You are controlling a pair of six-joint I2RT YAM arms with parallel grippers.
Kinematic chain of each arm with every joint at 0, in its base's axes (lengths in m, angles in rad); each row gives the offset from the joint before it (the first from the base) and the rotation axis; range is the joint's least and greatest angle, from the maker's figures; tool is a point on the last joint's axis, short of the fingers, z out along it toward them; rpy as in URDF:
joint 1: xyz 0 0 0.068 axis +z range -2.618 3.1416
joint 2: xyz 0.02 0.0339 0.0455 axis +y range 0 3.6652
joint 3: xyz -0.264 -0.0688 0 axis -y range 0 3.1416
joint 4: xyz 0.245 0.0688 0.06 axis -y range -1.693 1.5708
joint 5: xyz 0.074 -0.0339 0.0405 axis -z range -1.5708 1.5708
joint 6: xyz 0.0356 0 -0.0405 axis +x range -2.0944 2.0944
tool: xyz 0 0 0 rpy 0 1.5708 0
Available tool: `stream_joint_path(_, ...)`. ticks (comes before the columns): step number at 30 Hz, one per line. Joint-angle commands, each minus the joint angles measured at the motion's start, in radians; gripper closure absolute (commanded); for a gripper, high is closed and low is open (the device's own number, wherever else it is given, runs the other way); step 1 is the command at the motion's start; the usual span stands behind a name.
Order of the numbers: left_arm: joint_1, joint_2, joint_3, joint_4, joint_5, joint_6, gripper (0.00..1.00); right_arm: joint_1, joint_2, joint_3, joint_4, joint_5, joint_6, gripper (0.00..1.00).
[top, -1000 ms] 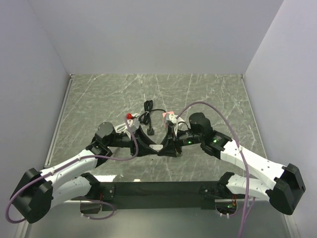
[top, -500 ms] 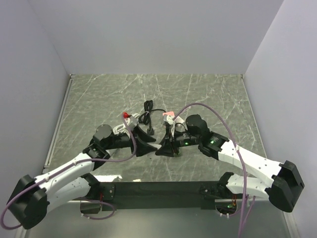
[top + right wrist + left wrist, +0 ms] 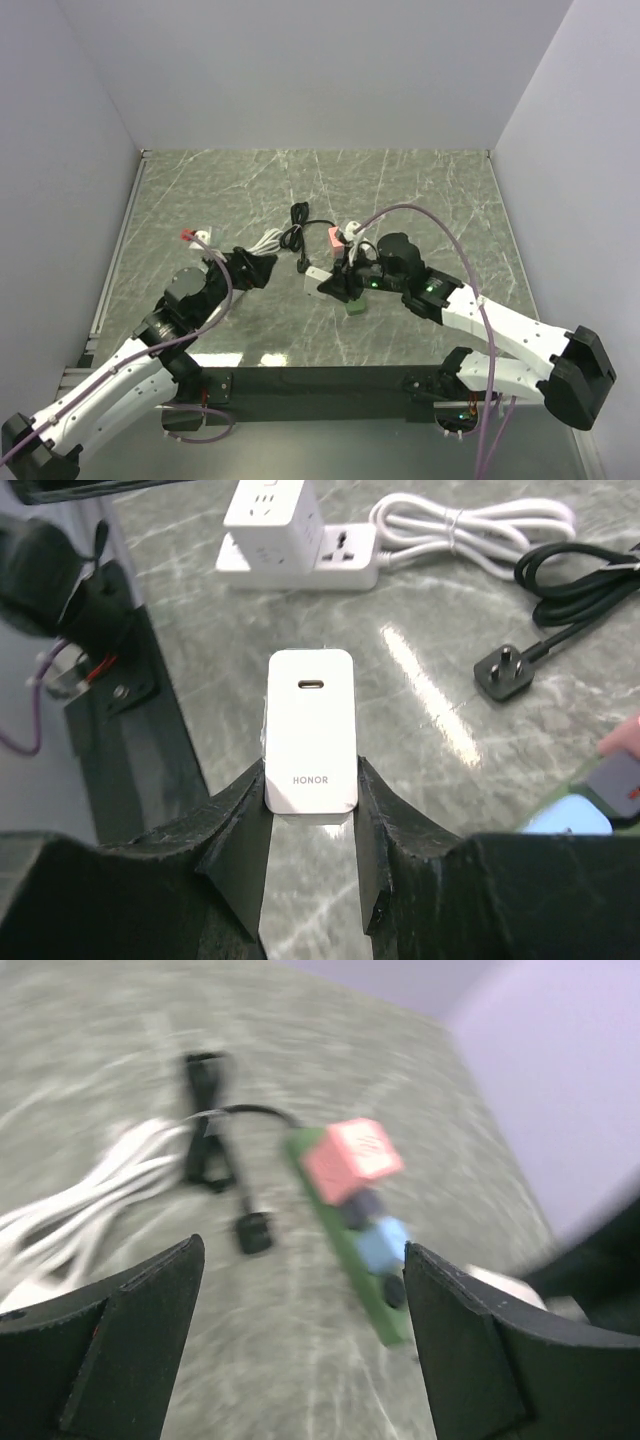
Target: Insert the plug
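Two grippers: right gripper (image 3: 311,785) pinches white charger (image 3: 311,710) by its long sides, seemingly lifted off marble table (image 3: 420,730). Left gripper (image 3: 302,1252) spread wide, empty. Charger long axis points at white power strip (image 3: 300,558), ahead and well apart, lying crosswise to it. Left arm nearer that strip. Green strip (image 3: 345,1230) just beside right gripper. Target socket: cannot tell. Charger is smooth glossy plastic, rounded block, prongs hidden. Green strip carries pink cube (image 3: 352,1158) and blue block (image 3: 383,1243). Black cable (image 3: 570,590) rubbery, coiled.
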Motion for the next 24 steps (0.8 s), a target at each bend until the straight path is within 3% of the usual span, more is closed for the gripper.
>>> stream_joint_path(1, -0.001, -0.039, -0.015, -0.204, -0.365, -0.151, 0.14, 0.079, 0.058, 0.049, 0.158, 0.218, 0.031, 1.0)
stream_joint_path(7, -0.004, -0.033, -0.023, -0.336, -0.543, -0.271, 0.11, 0.13, 0.213, 0.113, 0.301, 0.338, 0.066, 1.0)
stream_joint_path(16, -0.01, -0.052, -0.026, -0.42, -0.612, -0.332, 0.07, 0.188, 0.468, 0.225, 0.5, 0.393, 0.046, 1.0)
stream_joint_path(24, -0.019, -0.058, -0.057, -0.489, -0.675, -0.485, 0.02, 0.239, 0.622, 0.342, 0.524, 0.386, 0.028, 1.0)
